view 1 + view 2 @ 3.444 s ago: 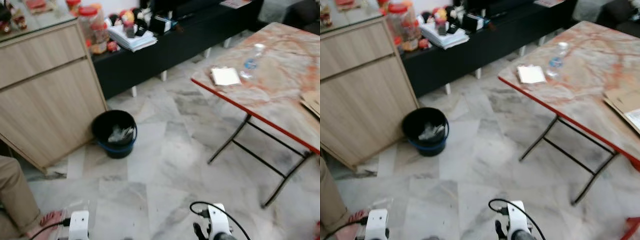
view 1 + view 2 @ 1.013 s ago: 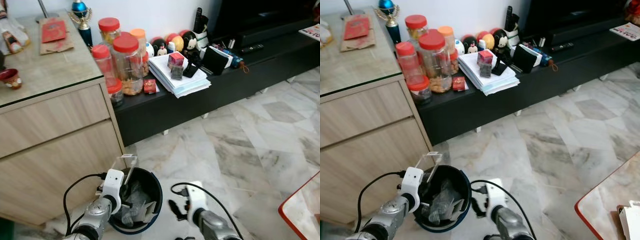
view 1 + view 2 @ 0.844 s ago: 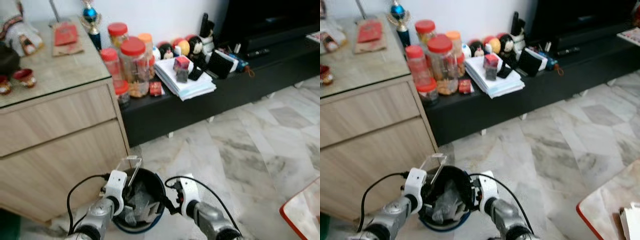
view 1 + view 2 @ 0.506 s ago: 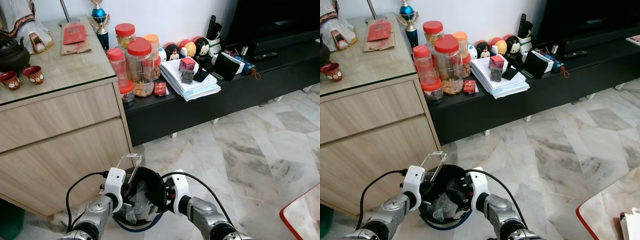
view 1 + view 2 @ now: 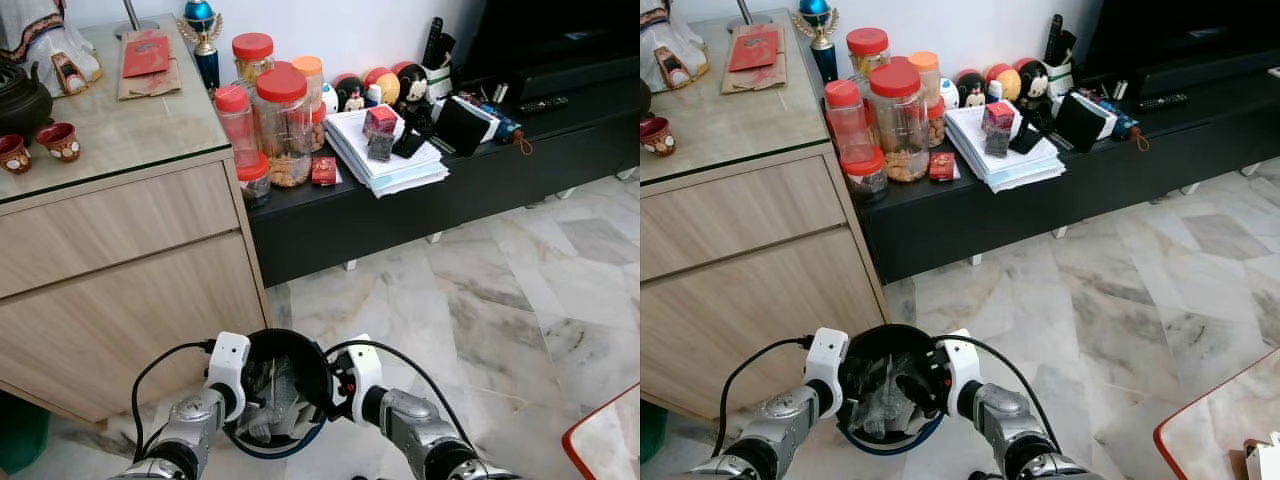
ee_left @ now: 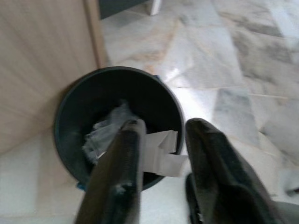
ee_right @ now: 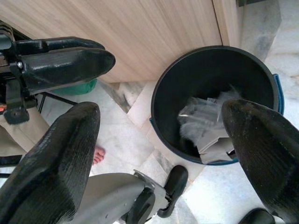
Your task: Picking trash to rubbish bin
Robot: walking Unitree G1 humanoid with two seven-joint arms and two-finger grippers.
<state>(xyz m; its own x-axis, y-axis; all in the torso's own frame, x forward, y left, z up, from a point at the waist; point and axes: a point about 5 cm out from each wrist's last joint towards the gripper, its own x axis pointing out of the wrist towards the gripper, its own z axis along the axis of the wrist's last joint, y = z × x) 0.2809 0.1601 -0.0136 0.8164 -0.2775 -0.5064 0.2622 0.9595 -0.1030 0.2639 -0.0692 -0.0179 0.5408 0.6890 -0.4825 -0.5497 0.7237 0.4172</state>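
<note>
The black rubbish bin [image 5: 284,338] stands on the floor against the wooden cabinet, directly below me. Inside it lie crumpled clear plastic [image 6: 104,131] and white paper [image 6: 161,150]. My left gripper [image 6: 166,126] hangs over the bin's mouth, open, with nothing between its fingers. My right gripper [image 7: 161,112] is at the bin's other side, its fingers spread wide open and empty. In the head views the two white wrists flank the bin, left wrist [image 5: 228,358] and right wrist [image 5: 361,370].
A wooden cabinet [image 5: 120,270] rises left of the bin. Behind it runs a low black bench [image 5: 460,185] with jars, papers and toys. Marble floor [image 5: 490,320] lies to the right. A red-edged table corner [image 5: 612,440] shows at lower right. A person's foot [image 7: 98,156] is near.
The clear plastic box held by my left gripper above the bin rim half a second ago is gone from its fingers. The camera has closed in on the bin.
</note>
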